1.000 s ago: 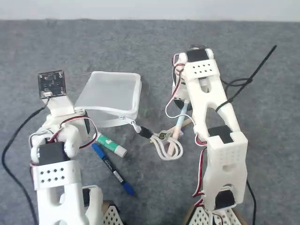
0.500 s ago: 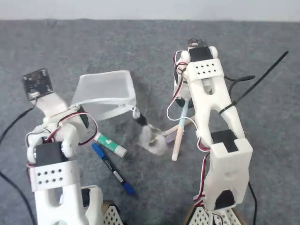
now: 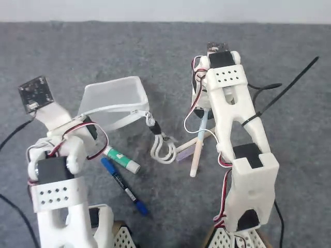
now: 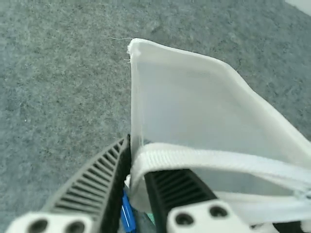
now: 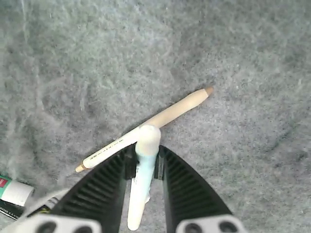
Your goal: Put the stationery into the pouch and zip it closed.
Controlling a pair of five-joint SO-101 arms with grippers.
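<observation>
Fingers [image 4: 97, 179] of the left gripper [image 4: 137, 158] are clenched on the pouch [image 3: 116, 98] rim, upper left of centre. Right gripper [image 5: 146, 150] grasps a pale pen [image 5: 141, 189]. Nothing packed: marker [image 3: 121, 159], blue pen [image 3: 124, 187] and pencil [image 5: 180, 109] lie on carpet [image 3: 77, 51]. Zip appears undone.

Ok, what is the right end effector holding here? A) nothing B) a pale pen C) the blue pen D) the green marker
B: the right end effector is shut on the pale pen, which sits over the loose pencil.
</observation>
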